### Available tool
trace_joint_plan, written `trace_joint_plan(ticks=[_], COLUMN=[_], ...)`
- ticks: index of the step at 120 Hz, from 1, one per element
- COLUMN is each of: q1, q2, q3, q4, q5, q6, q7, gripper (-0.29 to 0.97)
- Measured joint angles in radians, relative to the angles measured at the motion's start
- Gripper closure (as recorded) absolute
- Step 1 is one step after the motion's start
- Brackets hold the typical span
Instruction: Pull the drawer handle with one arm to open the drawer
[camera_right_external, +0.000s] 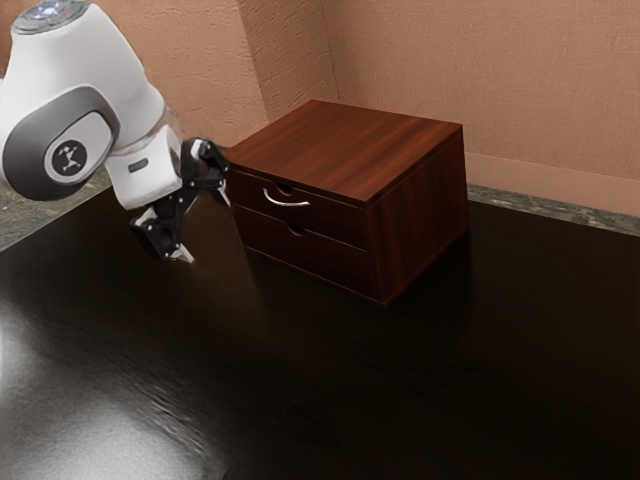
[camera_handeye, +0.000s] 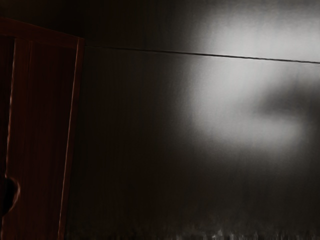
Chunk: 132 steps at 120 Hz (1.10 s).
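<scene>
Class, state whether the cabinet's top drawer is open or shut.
Shut: the top drawer sits flush with the lower drawer.

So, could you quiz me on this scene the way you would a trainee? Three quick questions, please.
1. True or false: the gripper is already shut on the silver handle.
2. Which drawer of the wooden cabinet carries that handle? A) the upper one B) the lower one C) both
3. Fill in: in the exterior view, the gripper hangs off the cabinet's front toward that view's ____ (left or right).

Key
1. False: the fingers stand open, apart from the handle.
2. A
3. left
</scene>
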Motion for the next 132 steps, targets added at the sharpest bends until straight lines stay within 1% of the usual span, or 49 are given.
trace_joint_plan(ticks=[17,32,45,55,69,101,116,132], q1=[-0.017,-0.015,-0.015,-0.016,-0.013,-0.044,-0.018,0.041], q2=[0.012,0.037,0.144,0.192,0.224,0.286,0.302,0.334], q3=[0.13,0.2,0.215,0.217,0.222,0.3,0.337,0.353], q4=[-0.002,0.003,0.064,0.087,0.109,0.156,0.156,0.177], q5=[0.011,0.008,-0.027,-0.057,-0.085,-0.135,-0.155,-0.177], q6=[0.089,0.153,0.197,0.24,0.293,0.36,0.39,0.413], q7=[0.083,0.142,0.185,0.212,0.245,0.3,0.318,0.335], gripper=[0.0,0.0,0.0,0.0,0.0,0.0,0.0,0.0])
